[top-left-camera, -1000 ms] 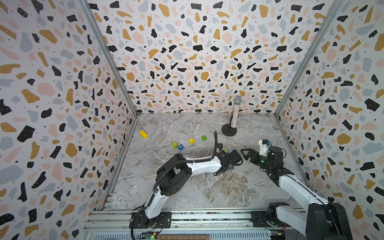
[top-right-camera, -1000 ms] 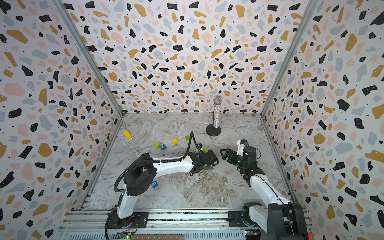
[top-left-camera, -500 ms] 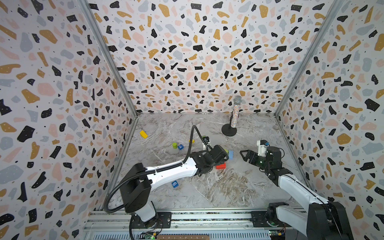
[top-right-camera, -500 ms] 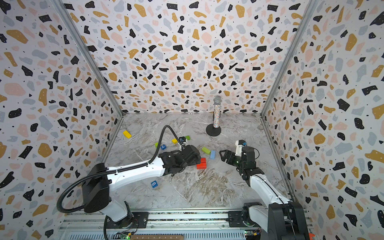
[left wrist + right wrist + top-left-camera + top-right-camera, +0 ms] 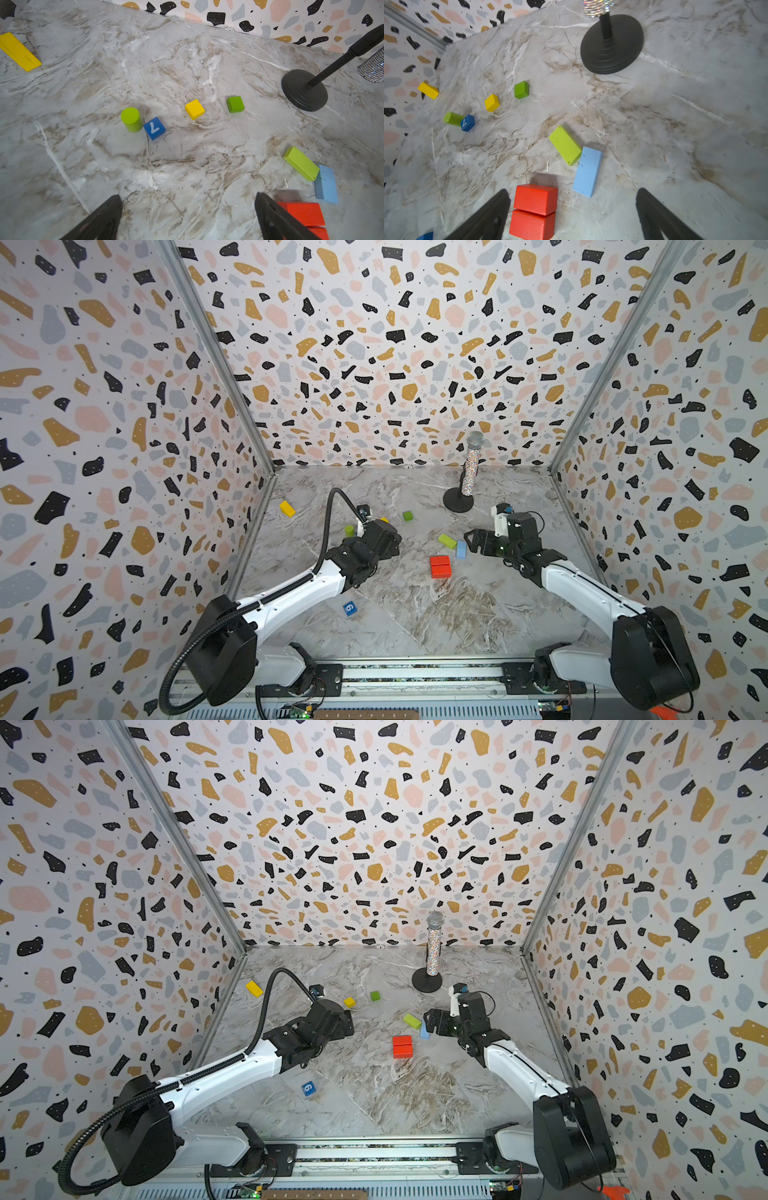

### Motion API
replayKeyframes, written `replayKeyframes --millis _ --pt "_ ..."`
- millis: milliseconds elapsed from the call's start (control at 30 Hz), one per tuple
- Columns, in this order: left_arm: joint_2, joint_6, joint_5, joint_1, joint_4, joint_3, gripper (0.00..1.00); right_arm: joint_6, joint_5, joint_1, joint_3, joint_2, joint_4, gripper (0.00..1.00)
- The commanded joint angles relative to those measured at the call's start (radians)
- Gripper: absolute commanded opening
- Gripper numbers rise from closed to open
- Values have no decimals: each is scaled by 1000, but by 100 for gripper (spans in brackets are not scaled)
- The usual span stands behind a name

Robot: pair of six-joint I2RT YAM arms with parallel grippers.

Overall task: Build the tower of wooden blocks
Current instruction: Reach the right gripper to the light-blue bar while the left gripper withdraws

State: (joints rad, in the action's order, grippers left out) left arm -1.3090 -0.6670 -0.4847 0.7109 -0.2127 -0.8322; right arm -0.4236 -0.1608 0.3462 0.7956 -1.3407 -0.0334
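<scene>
Marble bench (image 5: 415, 622), walled on three sides, largely bare behind both claws. Released and empty: left claw (image 5: 188, 199) and right claw (image 5: 574, 192). Two red bricks (image 5: 535, 205), touching, just beside right claw; light blue brick (image 5: 587, 171) and lime brick (image 5: 564, 144) ahead of it, touching. Loose cubes (image 5: 194, 109) and lime cylinder (image 5: 131, 119) well ahead of left claw.

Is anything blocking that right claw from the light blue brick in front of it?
Nothing visible does. The open right gripper faces the light blue brick over bare tabletop; the lime green brick only touches its far corner.

left end effector (image 5: 187, 196) spread wide, empty; right end effector (image 5: 573, 190) likewise
</scene>
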Motion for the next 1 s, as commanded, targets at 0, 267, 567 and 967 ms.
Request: replayKeyframes --millis 0,267,567,967 --pt "27 58 17 -12 141 85 100 66 83 25 133 -78 -129 94" --pt "3 67 47 -22 259 181 100 102 142 66 307 -272 -257 75" --pt "15 88 11 -27 329 238 100 117 156 74 333 -344 -312 54" --pt "20 79 -15 -28 360 282 100 109 173 76 335 -379 -343 54"
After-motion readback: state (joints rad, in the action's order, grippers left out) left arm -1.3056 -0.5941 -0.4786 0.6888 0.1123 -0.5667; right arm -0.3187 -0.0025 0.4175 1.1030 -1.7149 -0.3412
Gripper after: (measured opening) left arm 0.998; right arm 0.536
